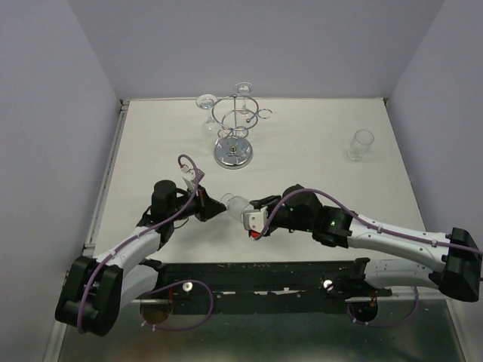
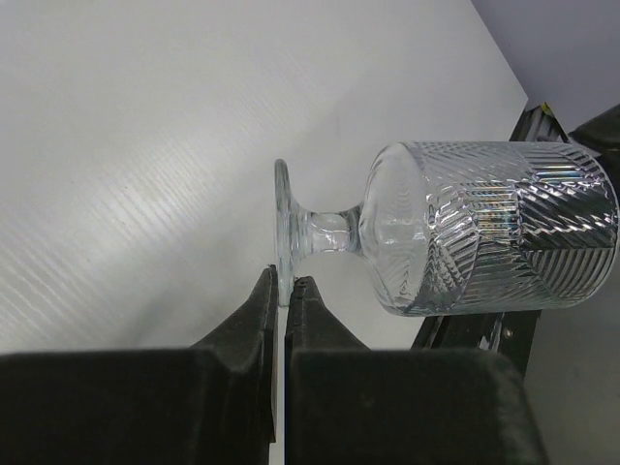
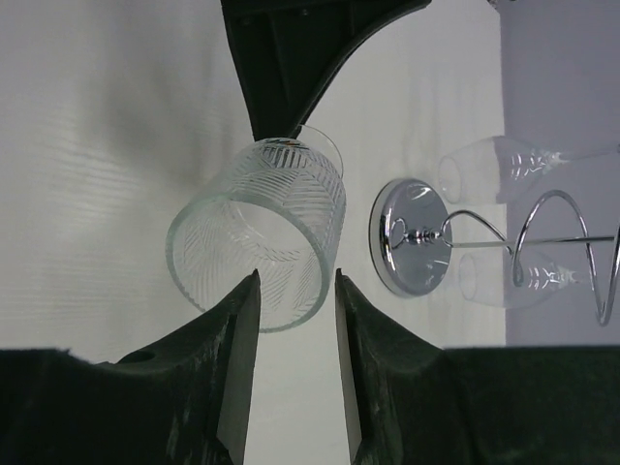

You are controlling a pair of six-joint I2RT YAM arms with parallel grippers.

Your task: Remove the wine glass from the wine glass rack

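Observation:
A cut-pattern wine glass [image 1: 235, 204] is off the rack and lies sideways between my two grippers, above the table. My left gripper [image 1: 211, 202] is shut on the edge of its foot [image 2: 282, 228], with the bowl [image 2: 484, 228] pointing away to the right. My right gripper [image 1: 253, 219] is open at the glass's mouth; in the right wrist view its jaws [image 3: 296, 281] stand on either side of the rim's near wall [image 3: 262, 232]. The chrome wine glass rack [image 1: 233, 153] stands at the table's back centre and also shows in the right wrist view [image 3: 412, 237].
Two more wine glasses hang on the rack [image 1: 206, 105] [image 1: 243, 89]; they show in the right wrist view [image 3: 494, 170] [image 3: 504, 276]. A clear tumbler [image 1: 361, 145] stands at the right of the table. Walls enclose the table on three sides.

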